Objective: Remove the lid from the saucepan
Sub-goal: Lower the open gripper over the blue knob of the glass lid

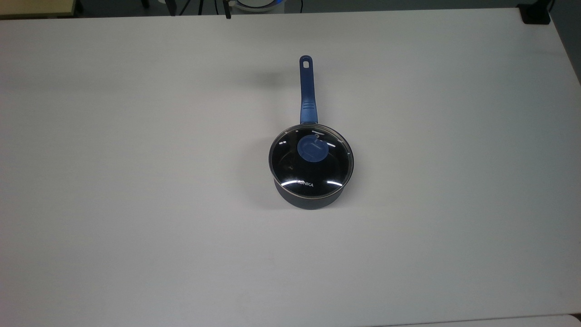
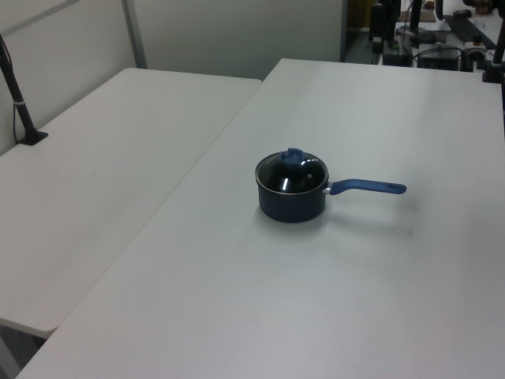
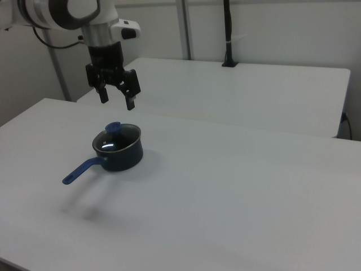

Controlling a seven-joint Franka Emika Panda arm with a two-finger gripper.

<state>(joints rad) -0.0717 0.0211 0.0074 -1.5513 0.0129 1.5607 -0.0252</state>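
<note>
The saucepan (image 1: 313,197), small and dark with a long blue handle (image 1: 307,91), stands near the middle of the white table (image 1: 136,181). The glass lid (image 1: 290,168) sits on it, its blue knob (image 1: 311,149) at the centre. The left view shows the saucepan (image 2: 292,204), lid (image 2: 278,178) and knob (image 2: 293,157). In the right view my gripper (image 3: 117,101) hangs open and empty in the air over the table, apart from the lidded saucepan (image 3: 119,158). Its knob (image 3: 114,128) is below the fingertips. In the top view my gripper (image 1: 199,10) barely shows at the upper edge.
A second white table (image 2: 95,174) adjoins this one, with a black clamped post (image 2: 20,103) on it, also seen as the post (image 3: 227,34) in the right view. A black block (image 1: 535,13) sits at the top view's upper right corner. Equipment (image 2: 442,39) stands beyond the table's far end.
</note>
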